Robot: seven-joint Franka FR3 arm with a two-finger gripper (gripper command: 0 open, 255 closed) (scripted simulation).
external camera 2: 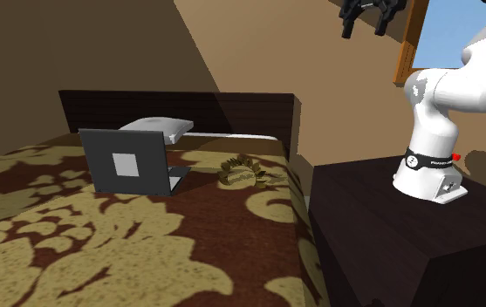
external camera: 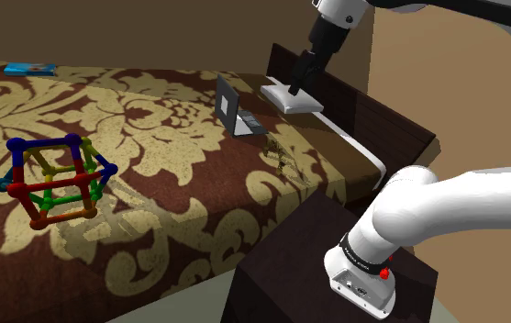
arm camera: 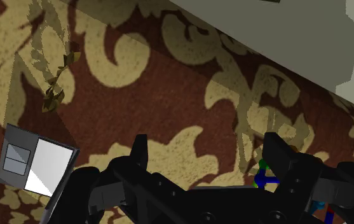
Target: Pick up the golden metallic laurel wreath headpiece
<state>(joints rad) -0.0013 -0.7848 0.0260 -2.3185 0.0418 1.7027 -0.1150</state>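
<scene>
Surface: bed (external camera: 152,211), brown-gold damask cover; dark headboard (external camera 2: 232,109); tan wall (external camera 2: 258,52). Arm's stand (external camera 2: 380,235) is a dark box beside the bed.
Also on bed: open grey laptop (external camera 2: 127,163), white pillow (external camera 2: 158,128), coloured rod toy (external camera: 56,179).
Unclear: blue item (external camera: 30,68) at far edge.
Gripper (external camera 2: 364,29): high up, fingers apart, nothing held.
Wreath (external camera 2: 243,168): dull gold, small, part shadowed. On cover betw. laptop & stand-side edge, well below gripper.

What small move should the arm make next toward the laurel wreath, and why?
Probably shift the open gripper sideways until the laurel wreath is centred between its fingers. In the wrist view the wreath lies on the bedspread off to one side of the empty, parted fingers, near the laptop; the shoulder view shows the gripper high above the bedspread.
</scene>
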